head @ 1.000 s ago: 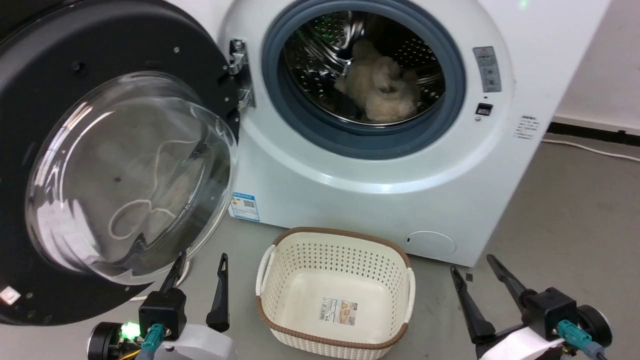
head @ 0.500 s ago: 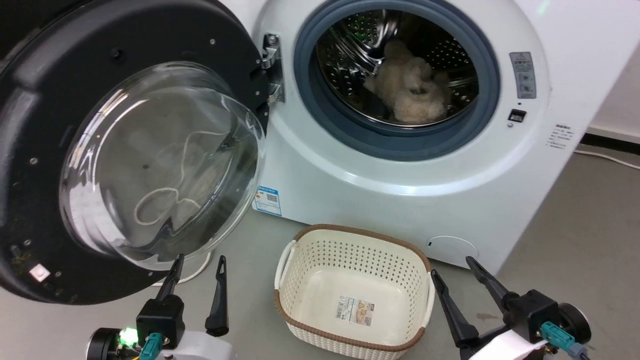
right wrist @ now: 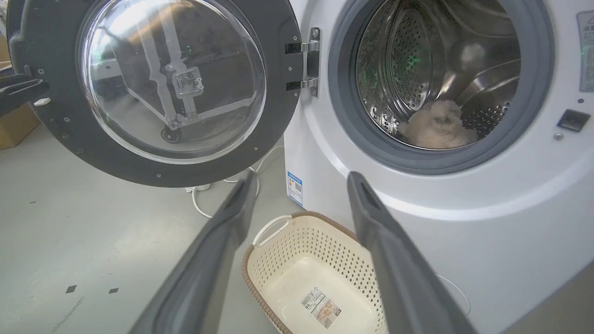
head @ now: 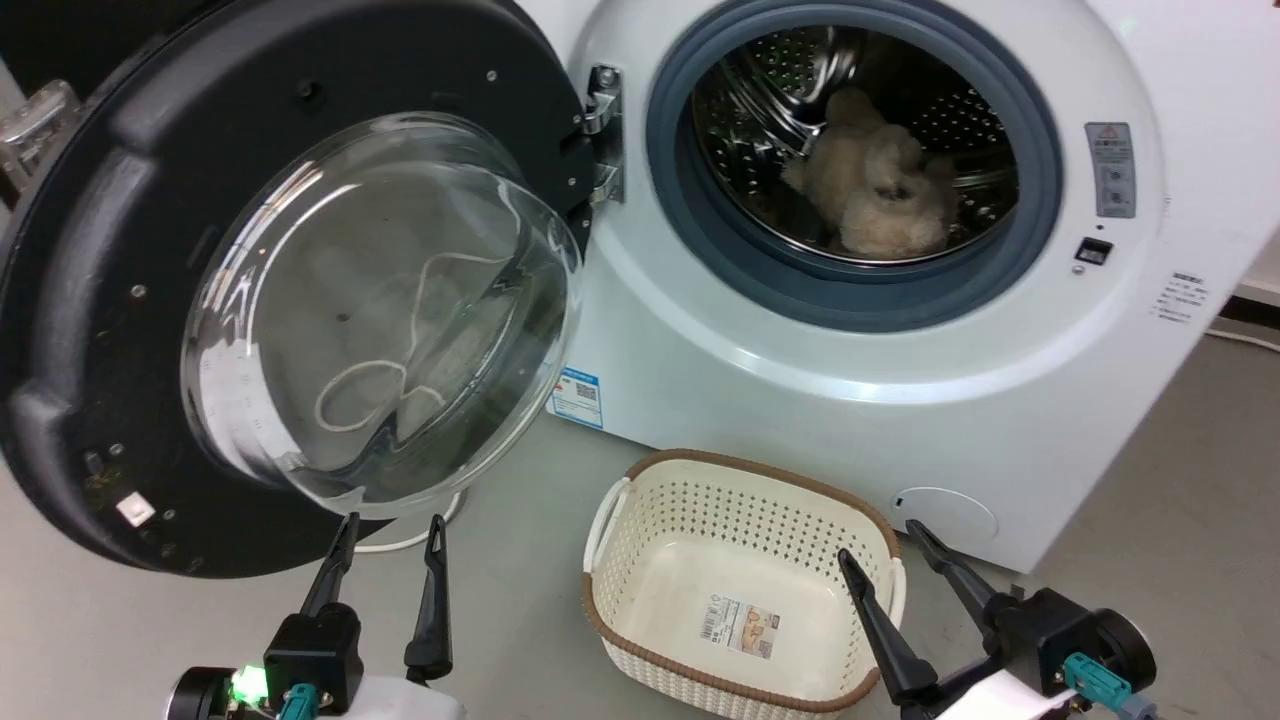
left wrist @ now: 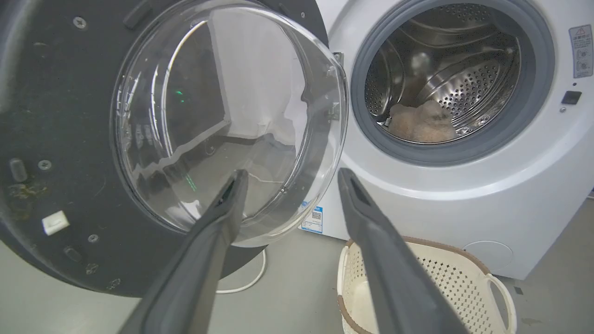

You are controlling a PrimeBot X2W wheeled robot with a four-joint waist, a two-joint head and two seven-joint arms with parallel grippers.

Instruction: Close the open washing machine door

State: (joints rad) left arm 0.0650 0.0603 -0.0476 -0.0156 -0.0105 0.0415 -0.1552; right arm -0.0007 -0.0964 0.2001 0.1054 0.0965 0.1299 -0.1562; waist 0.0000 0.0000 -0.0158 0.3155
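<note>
Both sets of jaws are spread wide and hold nothing. In the head view the left gripper [head: 392,522] is at 7 o'clock and the right gripper [head: 880,542] at 5 o'clock, both low over the floor.

- The washing machine door [head: 300,290] is at 10 o'clock, swung fully out with its inner face toward me. The glass bowl bulges my way.
- The hinge [head: 603,130] sits at the disc's 3 o'clock and the free edge at its 9 o'clock.
- The washing machine [head: 800,400] has its drum mouth at 1 o'clock, with a pale fluffy item [head: 880,200] lying well inside the grey gasket [head: 860,300].
- An empty basket [head: 740,462] stands on the floor at 6 o'clock, just in front of the machine.

Handling, my read:
- The door is rigid and probably fairly heavy, and it should swing freely on the hinge until the latch resists.
- The black rim is glossy and looks slippery.
- The glass is smooth and curved, so pinching it is a poor bet and it's the one part I'd rather not knock.
- The best contact looks like the black rim near the disc's 9 o'clock, farthest from the hinge. I'd reach around to the outer face with the left fingers and push, not grip.
- I expect to need a firm final press to latch it.
- I can't tell whether the door's lower edge clears the basket on the sweep.
</note>
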